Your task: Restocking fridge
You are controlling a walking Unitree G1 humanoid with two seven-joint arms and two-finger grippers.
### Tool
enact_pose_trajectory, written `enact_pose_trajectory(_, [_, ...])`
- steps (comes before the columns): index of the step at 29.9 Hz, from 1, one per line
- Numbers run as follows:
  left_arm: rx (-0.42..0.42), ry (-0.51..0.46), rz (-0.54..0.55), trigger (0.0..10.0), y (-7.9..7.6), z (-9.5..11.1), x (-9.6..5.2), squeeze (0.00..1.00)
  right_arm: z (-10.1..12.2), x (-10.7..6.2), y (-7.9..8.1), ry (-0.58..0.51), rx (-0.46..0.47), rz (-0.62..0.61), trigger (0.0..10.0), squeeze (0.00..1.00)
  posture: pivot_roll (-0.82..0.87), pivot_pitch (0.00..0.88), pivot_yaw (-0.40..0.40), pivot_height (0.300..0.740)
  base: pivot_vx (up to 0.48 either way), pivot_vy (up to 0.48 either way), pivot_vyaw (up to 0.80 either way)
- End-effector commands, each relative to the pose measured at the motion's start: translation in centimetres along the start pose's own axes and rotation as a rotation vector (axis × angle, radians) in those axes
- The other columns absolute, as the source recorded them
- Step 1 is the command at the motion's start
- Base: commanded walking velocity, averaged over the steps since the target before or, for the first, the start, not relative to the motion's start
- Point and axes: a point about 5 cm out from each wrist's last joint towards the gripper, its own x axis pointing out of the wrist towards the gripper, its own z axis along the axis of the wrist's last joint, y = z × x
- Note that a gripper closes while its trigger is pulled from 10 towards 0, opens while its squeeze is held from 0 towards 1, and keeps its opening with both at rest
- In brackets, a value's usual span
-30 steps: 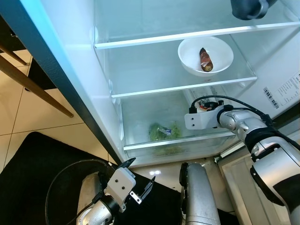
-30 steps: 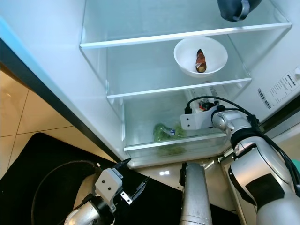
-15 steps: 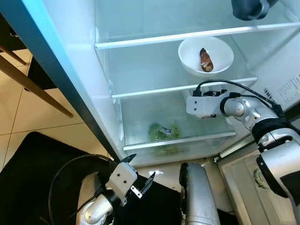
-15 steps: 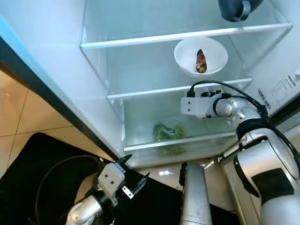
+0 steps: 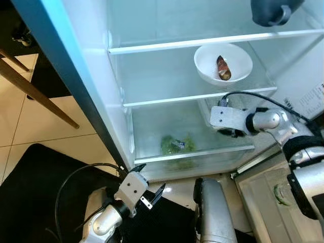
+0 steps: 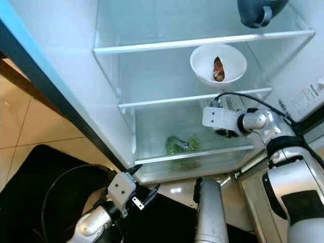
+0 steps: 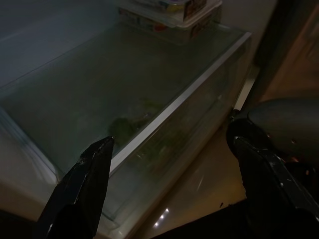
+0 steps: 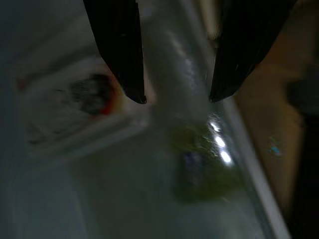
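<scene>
Reaching into the open fridge [image 5: 91,96], the right gripper [image 8: 174,97] hangs over the glass-covered crisper drawer [image 5: 192,152], below the middle shelf [image 5: 202,96]. Its fingers [image 8: 119,55] are spread and grasp nothing; beyond them the right wrist view shows a packaged tray [image 8: 75,109] with a red label and a bag of greens [image 5: 177,143], both blurred. The left gripper [image 5: 151,189] hangs low before the fridge, over the black mat [image 5: 30,187], fingers [image 7: 84,184] parted and empty, facing the drawer front. Stock in place: a white bowl [image 5: 223,62] holding a brown item [image 5: 223,68] on the middle shelf, a dark mug [image 5: 273,11] on the upper shelf [image 5: 202,41], the greens in the drawer, the tray at the back. Judged progress: partway; much shelf room is left, and neither gripper carries the next item.
</scene>
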Motion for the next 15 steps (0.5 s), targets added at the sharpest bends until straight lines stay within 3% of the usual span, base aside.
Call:
enact_pose_trajectory(1, [-0.031,0.036,-0.028,10.0,-0.8,-1.0,-0.5,0.00,-0.5,-0.1,0.9,-0.055,0.056,0.044,10.0,0.00,0.03,0.236,0.020,0.384,0.000,0.000,0.00])
enact_pose_trajectory(7, [-0.055,0.058,-0.089,10.0,-1.2,-1.6,-0.3,0.00,-1.3,0.9,3.4,-0.163,0.180,0.040,10.0,0.00,0.01,0.211,0.017,0.384,0.000,0.000,0.00])
enact_pose_trajectory(8, [-0.061,0.068,-0.110,10.0,-1.3,-1.8,-0.3,0.00,-1.6,1.6,4.8,-0.192,0.224,0.013,10.0,0.00,0.01,0.201,0.021,0.384,0.000,0.000,0.00])
enact_pose_trajectory(9, [-0.061,0.068,-0.110,10.0,-1.3,-1.8,-0.3,0.00,-1.6,1.6,4.8,-0.192,0.224,0.013,10.0,0.00,0.01,0.201,0.021,0.384,0.000,0.000,0.00])
enact_pose_trajectory(12, [-0.067,0.076,-0.112,10.0,-1.3,-2.1,-0.3,0.00,-1.9,3.1,7.1,-0.220,0.315,-0.032,10.0,0.00,0.01,0.187,0.021,0.384,0.000,0.000,0.00])
enact_pose_trajectory(15, [-0.071,0.085,-0.116,10.0,-1.2,-2.4,-0.4,0.00,-2.0,3.8,8.4,-0.236,0.385,-0.051,10.0,0.00,0.01,0.179,0.021,0.384,0.000,0.000,0.00])
